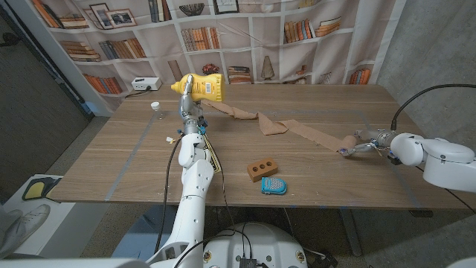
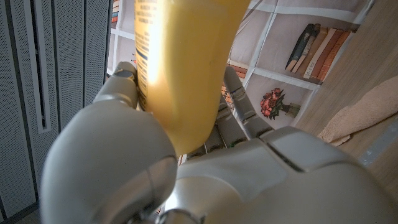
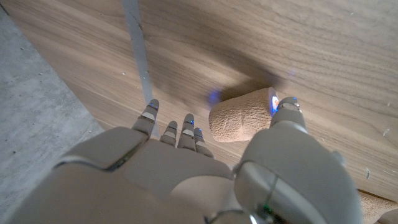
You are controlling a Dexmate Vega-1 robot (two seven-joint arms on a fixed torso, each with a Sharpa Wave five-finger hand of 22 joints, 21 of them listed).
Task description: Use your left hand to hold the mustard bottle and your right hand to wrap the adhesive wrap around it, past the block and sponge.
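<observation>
I have my left hand [image 1: 189, 109] gripping the yellow plastic mustard bottle [image 1: 201, 87] aloft, one end of the tan adhesive wrap [image 1: 312, 135] trailing from it, while my right hand [image 1: 370, 143] is open beside the roll far right of it; winding seems barely begun.

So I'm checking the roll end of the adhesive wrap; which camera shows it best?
The right wrist view: the adhesive wrap roll lies close up on the table beside the right hand. The head view shows it small at that hand's fingertips, with the strip trailing to the mustard bottle. The left wrist view catches a piece of strip.
</observation>
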